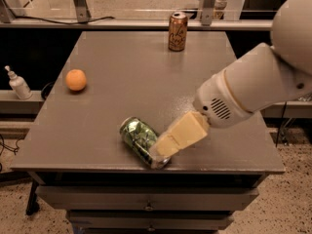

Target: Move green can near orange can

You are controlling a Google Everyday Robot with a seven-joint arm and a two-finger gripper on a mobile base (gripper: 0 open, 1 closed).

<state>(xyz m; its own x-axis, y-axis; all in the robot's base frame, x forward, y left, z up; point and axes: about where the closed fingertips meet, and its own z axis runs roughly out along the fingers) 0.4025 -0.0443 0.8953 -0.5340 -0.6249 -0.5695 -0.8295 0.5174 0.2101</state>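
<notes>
The green can (138, 136) lies on its side near the front edge of the grey table (126, 57), its silver end toward the front right. The orange can (178, 31) stands upright at the far edge, right of centre, well away from the green can. My gripper (165, 148), cream-coloured on a white arm (253, 84) reaching in from the right, is down at the green can's right end and covers part of it.
A round orange fruit (76, 80) sits on the table's left side. A white pump bottle (18, 84) stands on a lower ledge left of the table. A rail with metal posts (80, 4) runs behind the far edge. Drawers are below the front edge.
</notes>
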